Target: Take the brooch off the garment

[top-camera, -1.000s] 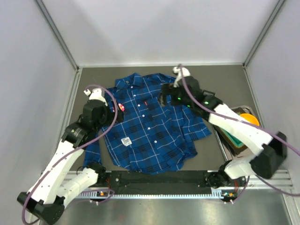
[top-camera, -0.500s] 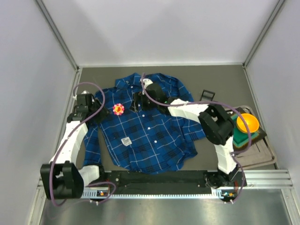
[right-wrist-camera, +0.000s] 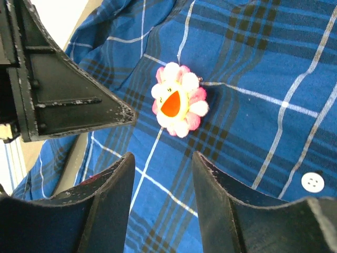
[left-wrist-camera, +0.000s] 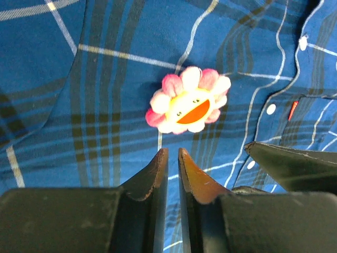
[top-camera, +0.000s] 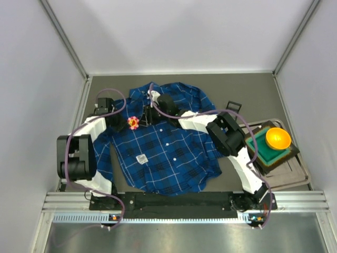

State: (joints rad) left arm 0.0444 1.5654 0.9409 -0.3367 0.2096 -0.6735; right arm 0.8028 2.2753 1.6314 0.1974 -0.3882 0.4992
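Risk of nipping shirt [top-camera: 174,158], not brooch [left-wrist-camera: 188,107], with nearly clenched, empty left gripper [left-wrist-camera: 169,152]; of knocking released right gripper [right-wrist-camera: 159,157] crowded just beside, toward tabletop's left edge.

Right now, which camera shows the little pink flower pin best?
The left wrist view: the pink-petalled, yellow-faced flower brooch sits centred, big, unobstructed. The right wrist view shows it large but tilted. From the top it is a tiny dot.

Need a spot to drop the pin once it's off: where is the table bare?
Bare: the table strip between shirt collar and back wall, widening into the right rear corner behind the tray. Crowded: around the pin, between left claw and right claw; the tray too.
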